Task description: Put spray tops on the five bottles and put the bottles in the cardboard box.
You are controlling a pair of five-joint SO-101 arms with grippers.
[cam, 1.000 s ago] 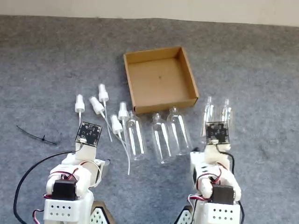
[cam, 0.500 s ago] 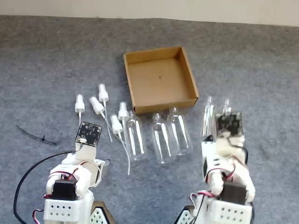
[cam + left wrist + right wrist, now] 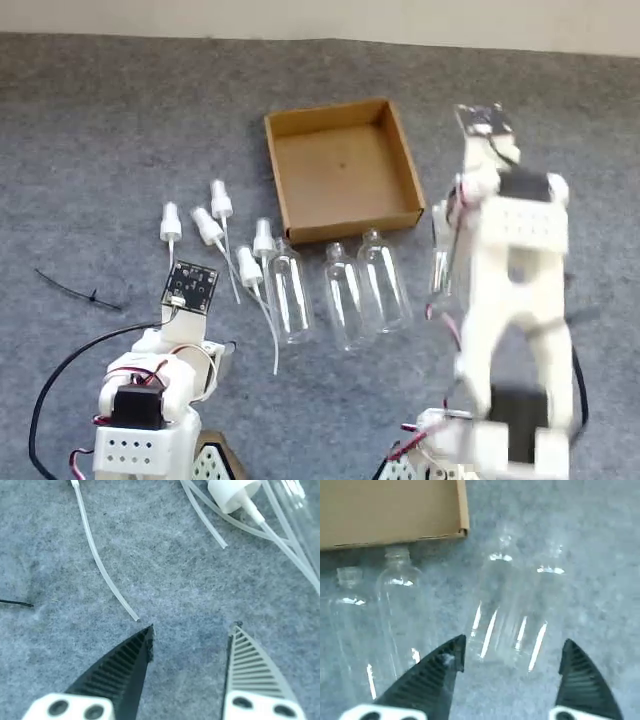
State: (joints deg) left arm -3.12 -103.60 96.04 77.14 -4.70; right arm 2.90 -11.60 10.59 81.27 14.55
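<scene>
Three clear bottles (image 3: 343, 295) lie side by side in front of the open cardboard box (image 3: 343, 170), necks toward it. Two more bottles (image 3: 515, 605) lie to their right, below and ahead of my open right gripper (image 3: 512, 644), which holds nothing. In the high view the raised right arm (image 3: 510, 260) covers most of that pair. Several white spray tops (image 3: 207, 225) with long tubes lie left of the bottles. My left gripper (image 3: 192, 630) hovers open over bare carpet, just short of one spray top (image 3: 232, 492) and the tube (image 3: 105, 570) of another.
Grey carpet covers the table. A black zip tie (image 3: 80, 293) lies at the left, and its tip (image 3: 15, 603) appears in the left wrist view. The box's front wall (image 3: 390, 510) is beyond the bottles.
The right arm has risen and swung out toward the far side, now covering the two right bottles in the high view. The left arm has not moved.
</scene>
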